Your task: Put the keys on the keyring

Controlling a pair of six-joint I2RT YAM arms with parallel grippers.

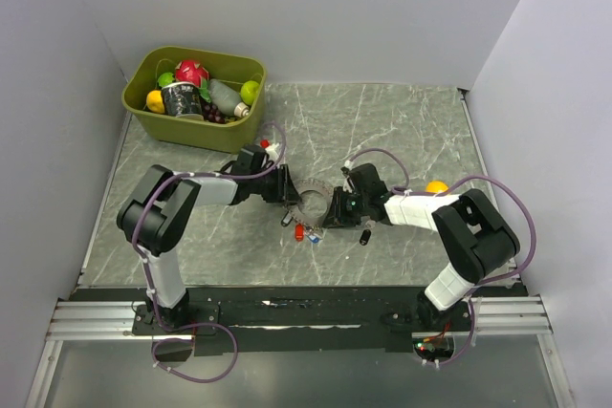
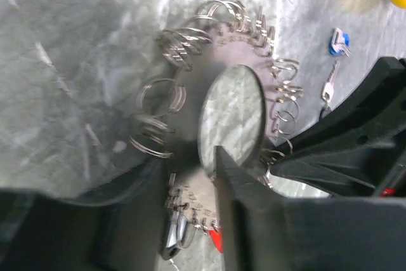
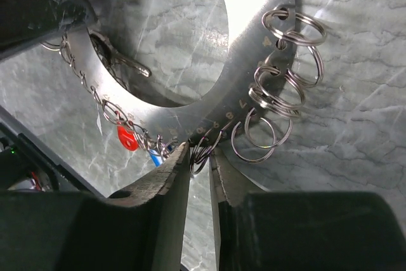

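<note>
We find the ring plate point(image 1: 311, 201) flat on the bench point(image 1: 402, 131), midway between its side edges. The left fingers point(image 2: 236, 185) straddle its band, likely to steady it; whether they are clamped, we cannot tell. The right fingers point(image 3: 166, 185) pinch one split ring point(image 3: 200, 150) at the rim. Most of the keys point(image 1: 304, 232) lie against the plate's near rim.

Stamped 7 on keyring plate point(image 3: 177, 118)

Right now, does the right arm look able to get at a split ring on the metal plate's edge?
Probably yes: one split ring on the plate's near rim sits between the right gripper's jaws, with nothing in the way. Whether they pinch it yet, I cannot tell.
</note>
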